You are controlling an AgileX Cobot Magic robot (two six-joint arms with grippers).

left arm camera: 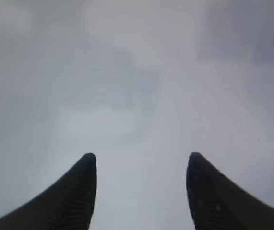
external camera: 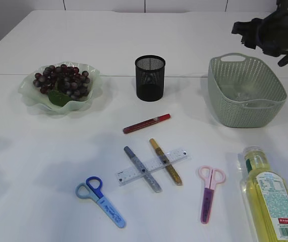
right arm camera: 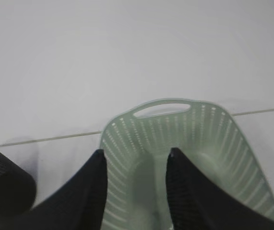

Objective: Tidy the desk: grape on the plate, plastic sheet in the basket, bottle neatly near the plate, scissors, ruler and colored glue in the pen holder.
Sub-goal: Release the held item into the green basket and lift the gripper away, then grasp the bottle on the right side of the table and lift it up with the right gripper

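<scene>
Dark grapes (external camera: 62, 79) lie on the pale green plate (external camera: 30, 96) at the left. The black mesh pen holder (external camera: 150, 78) stands mid-table. On the table lie a red glue pen (external camera: 146, 123), a grey (external camera: 142, 169) and a gold glue pen (external camera: 165, 161) across the clear ruler (external camera: 128, 174), blue scissors (external camera: 100, 194) and pink scissors (external camera: 209, 191). The yellow bottle (external camera: 272, 199) lies on its side at the lower right. A faint clear plastic sheet (external camera: 238, 94) shows inside the green basket (external camera: 244, 108). My right gripper (external camera: 265, 33) (right arm camera: 136, 153) hovers open above the basket (right arm camera: 175, 124), holding nothing. My left gripper (left arm camera: 141, 155) is open over a blurred white surface.
The pen holder (right arm camera: 2, 187) shows at the lower left of the right wrist view, beside the basket. A table seam (right arm camera: 55, 138) runs behind both. The left arm is outside the exterior view.
</scene>
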